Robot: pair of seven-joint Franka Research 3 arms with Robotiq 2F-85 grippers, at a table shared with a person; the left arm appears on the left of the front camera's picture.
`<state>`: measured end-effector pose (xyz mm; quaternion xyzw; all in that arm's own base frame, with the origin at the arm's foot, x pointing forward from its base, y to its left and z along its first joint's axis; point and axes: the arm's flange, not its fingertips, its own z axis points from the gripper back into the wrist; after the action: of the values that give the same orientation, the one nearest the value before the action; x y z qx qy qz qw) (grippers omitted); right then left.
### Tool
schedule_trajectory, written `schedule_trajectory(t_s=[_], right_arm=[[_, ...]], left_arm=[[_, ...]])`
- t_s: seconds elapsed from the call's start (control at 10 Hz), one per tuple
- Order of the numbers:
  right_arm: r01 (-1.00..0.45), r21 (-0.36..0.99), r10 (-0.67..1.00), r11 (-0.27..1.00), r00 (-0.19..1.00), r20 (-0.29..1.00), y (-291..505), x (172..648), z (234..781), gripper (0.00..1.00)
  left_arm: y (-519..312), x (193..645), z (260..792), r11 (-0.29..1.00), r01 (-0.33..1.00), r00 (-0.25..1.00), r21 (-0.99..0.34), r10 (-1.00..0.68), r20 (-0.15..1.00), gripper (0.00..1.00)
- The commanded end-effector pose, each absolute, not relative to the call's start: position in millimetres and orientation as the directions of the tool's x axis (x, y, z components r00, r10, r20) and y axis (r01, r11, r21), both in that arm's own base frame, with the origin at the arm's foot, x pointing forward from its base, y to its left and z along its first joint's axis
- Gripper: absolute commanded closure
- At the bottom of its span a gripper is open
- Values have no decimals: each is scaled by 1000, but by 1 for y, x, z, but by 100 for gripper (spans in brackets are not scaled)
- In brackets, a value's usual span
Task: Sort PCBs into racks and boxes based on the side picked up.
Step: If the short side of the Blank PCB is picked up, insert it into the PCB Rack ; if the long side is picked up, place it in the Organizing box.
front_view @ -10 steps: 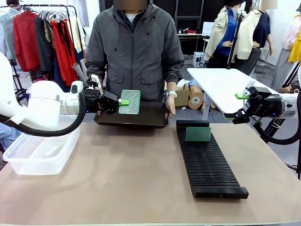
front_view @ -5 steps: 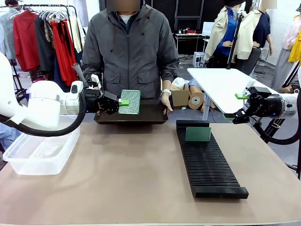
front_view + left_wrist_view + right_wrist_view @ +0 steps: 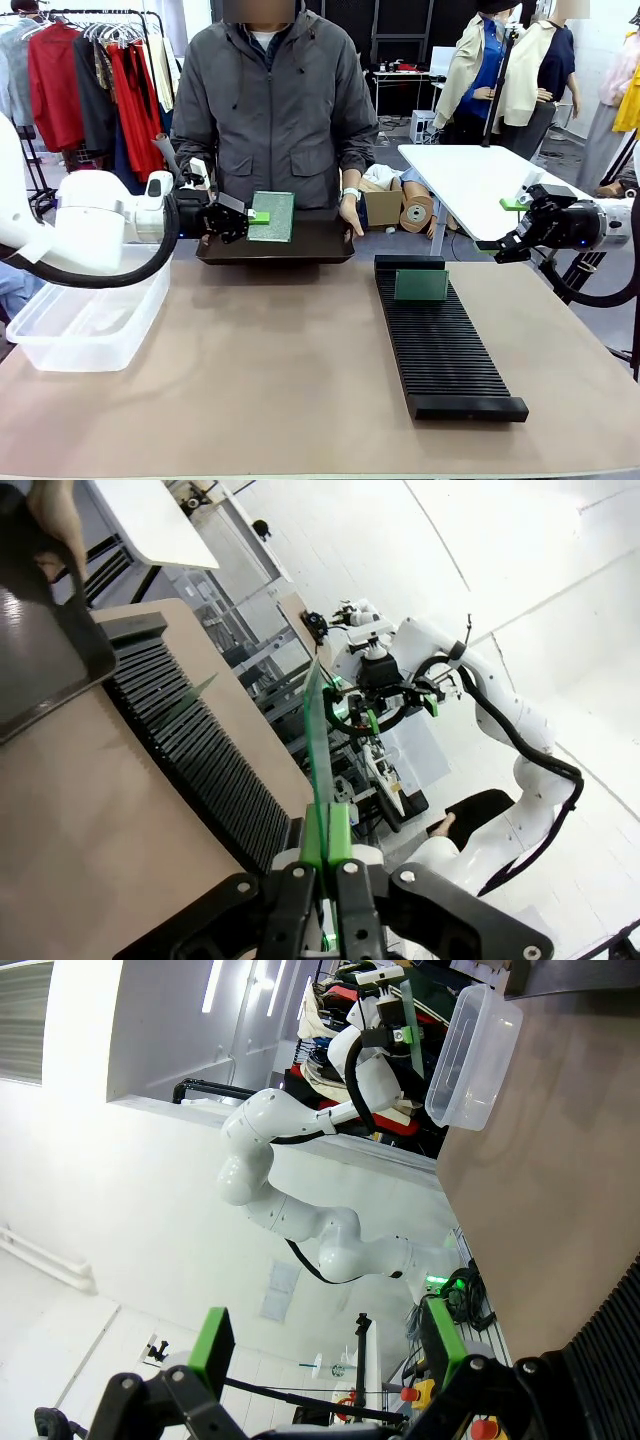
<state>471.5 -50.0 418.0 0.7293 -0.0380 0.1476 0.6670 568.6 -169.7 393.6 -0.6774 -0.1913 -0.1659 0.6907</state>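
While left gripper [image 3: 246, 217] pinches PCB [image 3: 272, 216] edge above tray [image 3: 300, 247], right gripper [image 3: 512, 228] agape, empty

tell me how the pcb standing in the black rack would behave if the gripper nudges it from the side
The PCB looks thin and stiff, so it would likely shift as one piece rather than bend. It stands upright in a narrow slot of the rack, which probably keeps it from toppling. It seems light, so a firm nudge might slide it along the slot.

Left pincer [image 3: 322, 875] clamps PCB [image 3: 316, 750] edge-on; rack [image 3: 190, 750] apparently beyond.
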Motion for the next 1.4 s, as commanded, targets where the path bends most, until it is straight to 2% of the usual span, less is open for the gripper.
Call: schedule_trajectory(t_s=[0.0, 0.2, 0.6, 1.0, 1.1, 1.3], right_arm=[[-266, 958, 140, -109, 950, 279, -50, 471, 420, 0], [-266, 958, 140, -109, 950, 279, -50, 471, 420, 0], [-266, 958, 140, -109, 950, 279, -50, 471, 420, 0], [-266, 958, 140, -109, 950, 279, -50, 471, 420, 0], [-266, 958, 140, -109, 950, 279, -50, 471, 420, 0], [-266, 958, 140, -109, 950, 279, -50, 471, 420, 0]], left_arm=[[-148, 559, 413, 78, 440, 897, -895, 11, 442, 100], [-123, 550, 432, 143, 416, 909, -898, -49, 414, 100], [-56, 537, 460, 378, 348, 937, -858, -108, 332, 100], [7, 525, 489, 599, 294, 952, -745, -111, 286, 100], [20, 516, 496, 682, 259, 961, -684, -110, 254, 100], [30, 505, 499, 767, 207, 976, -607, -119, 182, 100]])
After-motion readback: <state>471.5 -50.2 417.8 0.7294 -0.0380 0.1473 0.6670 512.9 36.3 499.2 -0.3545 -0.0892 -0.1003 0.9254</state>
